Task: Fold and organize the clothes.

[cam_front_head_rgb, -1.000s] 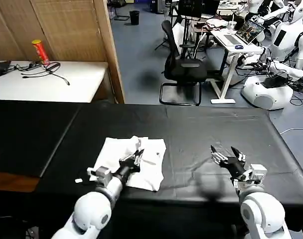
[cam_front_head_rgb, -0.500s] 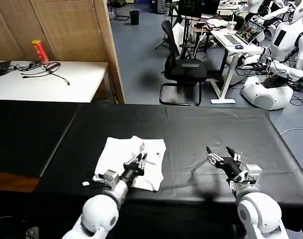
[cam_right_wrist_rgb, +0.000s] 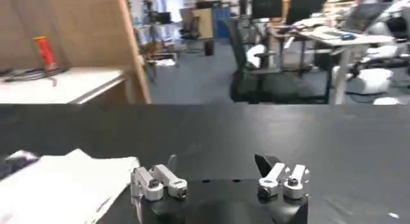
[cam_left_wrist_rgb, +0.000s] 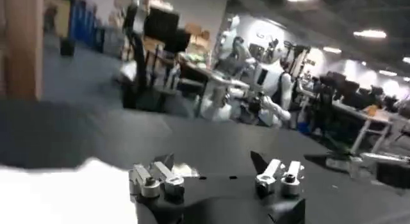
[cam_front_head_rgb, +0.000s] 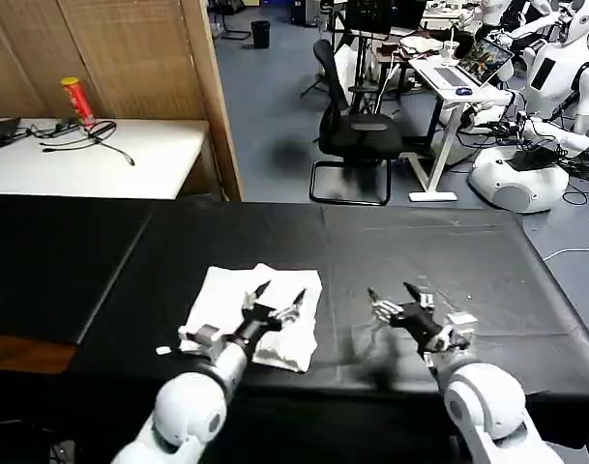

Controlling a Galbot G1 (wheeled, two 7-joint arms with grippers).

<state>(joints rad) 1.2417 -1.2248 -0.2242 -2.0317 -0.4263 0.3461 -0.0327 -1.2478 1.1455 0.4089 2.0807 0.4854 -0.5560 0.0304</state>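
The clothes are one white T-shirt (cam_front_head_rgb: 238,307), folded into a rough rectangle on the black table (cam_front_head_rgb: 449,251) a little left of centre. My left gripper (cam_front_head_rgb: 280,292) hovers open over the shirt's right part, fingers spread with nothing between them. In the left wrist view the left gripper (cam_left_wrist_rgb: 213,162) is open, with the white shirt (cam_left_wrist_rgb: 57,193) beside it. My right gripper (cam_front_head_rgb: 390,292) stands open over bare table just right of the shirt. In the right wrist view the right gripper (cam_right_wrist_rgb: 218,161) is open and empty, and the shirt (cam_right_wrist_rgb: 61,187) lies off to one side.
A white desk (cam_front_head_rgb: 130,155) at the back left carries a red can (cam_front_head_rgb: 78,100) and cables. Beyond the table stand a wooden partition (cam_front_head_rgb: 212,97) and a black office chair (cam_front_head_rgb: 362,135). White robots (cam_front_head_rgb: 526,145) stand at the back right.
My right gripper has moved left across the table toward the shirt. My left gripper has spread its fingers and shifted slightly forward over the shirt's right part.
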